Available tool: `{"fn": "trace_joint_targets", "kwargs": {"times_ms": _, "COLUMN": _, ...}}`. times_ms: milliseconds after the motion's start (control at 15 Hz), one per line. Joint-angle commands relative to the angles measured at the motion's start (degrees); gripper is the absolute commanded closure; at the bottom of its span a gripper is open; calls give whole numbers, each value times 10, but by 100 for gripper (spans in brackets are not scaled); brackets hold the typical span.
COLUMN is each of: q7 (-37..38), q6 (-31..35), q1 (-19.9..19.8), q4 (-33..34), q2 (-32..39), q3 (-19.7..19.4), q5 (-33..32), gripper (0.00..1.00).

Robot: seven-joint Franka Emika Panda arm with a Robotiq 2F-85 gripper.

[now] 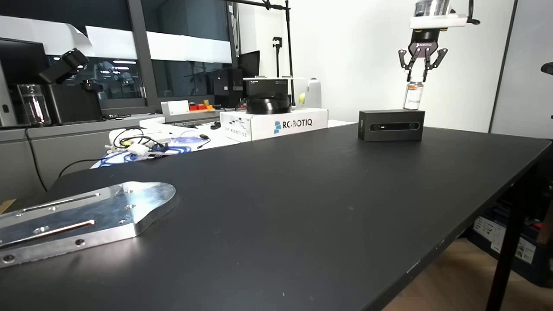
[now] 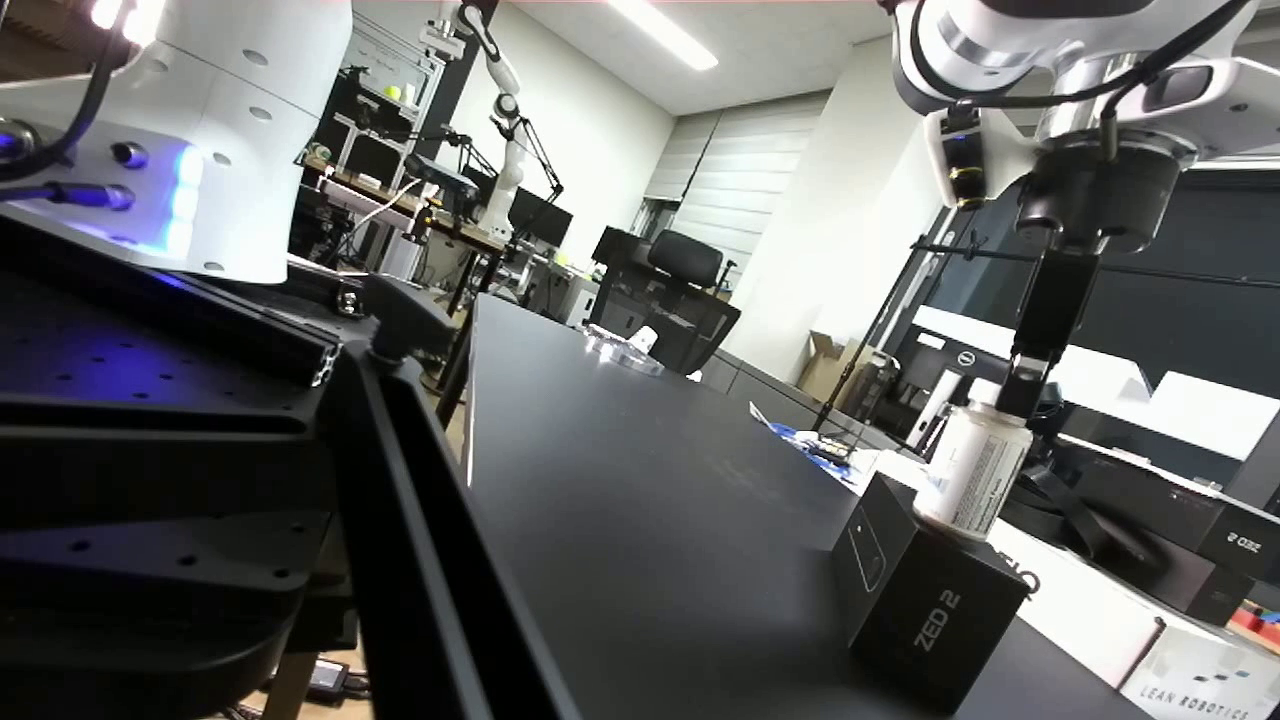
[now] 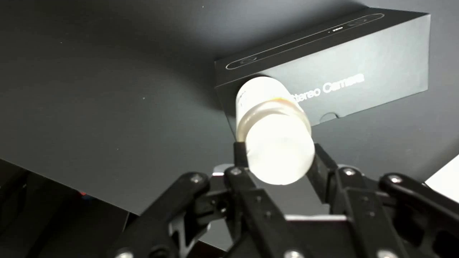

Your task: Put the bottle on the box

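The white bottle (image 1: 413, 96) has an orange mark below its white cap. It stands upright at one end of the low black box (image 1: 391, 126), its base touching or just above the top; I cannot tell which. My gripper (image 1: 417, 79) points straight down with its fingers on both sides of the cap. In an exterior view the bottle (image 2: 975, 475) is over the box (image 2: 935, 615) near its "ZED 2" end. In the wrist view both fingers of the gripper (image 3: 279, 148) meet the bottle's cap (image 3: 278, 154), and the box (image 3: 362, 64) lies beneath, lettered "Stereo Camera".
The box stands on a black table (image 1: 276, 207). A shiny metal plate (image 1: 108, 207) lies at its near left end. A long white printed box (image 1: 289, 123) bearing black items stands beyond the table, beside cables (image 1: 142, 149). The robot base (image 2: 200, 140) shows in an exterior view.
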Motion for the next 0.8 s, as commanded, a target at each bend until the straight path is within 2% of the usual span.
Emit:
{"fn": "trace_joint_targets", "kwargs": {"times_ms": 0, "q7": 18, "q6": -25, "q1": 7, "q4": 27, "q2": 9, "q3": -7, "q5": -11, "gripper": 24}}
{"fn": "trace_joint_targets", "kwargs": {"times_ms": 200, "q7": 13, "q6": -39, "q1": 11, "q4": 29, "q2": -10, "q3": -2, "q5": -5, "gripper": 4}}
{"fn": "trace_joint_targets", "kwargs": {"times_ms": 267, "q7": 8, "q6": -46, "q1": 12, "q4": 30, "q2": -22, "q3": 1, "q5": -1, "gripper": 1}}
{"fn": "trace_joint_targets", "kwargs": {"times_ms": 600, "q7": -4, "q6": -91, "q1": 18, "q4": 20, "q2": -100, "q3": 17, "q5": 10, "gripper": 0}}
{"fn": "trace_joint_targets", "kwargs": {"times_ms": 667, "q7": -3, "q6": -66, "q1": 13, "q4": 29, "q2": -64, "q3": 16, "q5": 3, "gripper": 0}}
{"fn": "trace_joint_targets", "kwargs": {"times_ms": 733, "q7": -3, "q6": -78, "q1": 14, "q4": 29, "q2": -79, "q3": 19, "q5": 3, "gripper": 0}}
